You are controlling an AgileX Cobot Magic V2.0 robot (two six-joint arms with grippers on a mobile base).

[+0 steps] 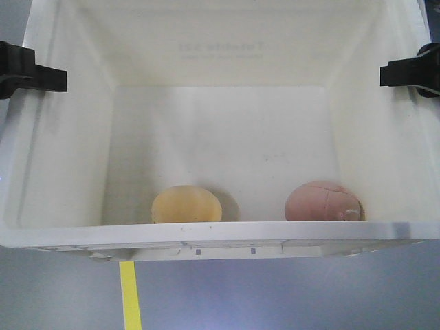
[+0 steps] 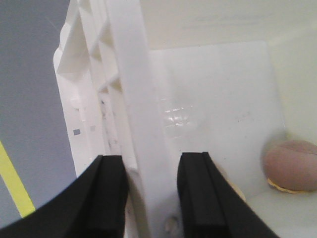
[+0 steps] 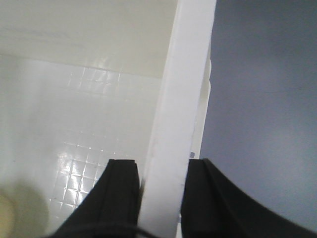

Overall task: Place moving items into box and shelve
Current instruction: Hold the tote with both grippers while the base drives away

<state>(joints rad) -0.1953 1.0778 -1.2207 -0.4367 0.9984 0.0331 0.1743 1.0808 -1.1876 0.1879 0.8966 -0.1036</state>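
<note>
Contents: yellow ball [image 1: 185, 204] and pink ball [image 1: 323, 201] lie inside the white box [image 1: 220, 234], well apart.
Left claw [image 2: 148, 198]: clamped on the box rim.
Right claw [image 3: 161, 198]: clamped on the opposite rim.
Progress: we judge packing done; shelving the box remains.

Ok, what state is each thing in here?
white tote, open-topped, upright, gripped on both side rims
yellow-cream ball, lying inside tote, untouched
pink ball, lying inside tote, untouched
left tool, shut on tote's left rim
right tool, shut on tote's right rim
</note>
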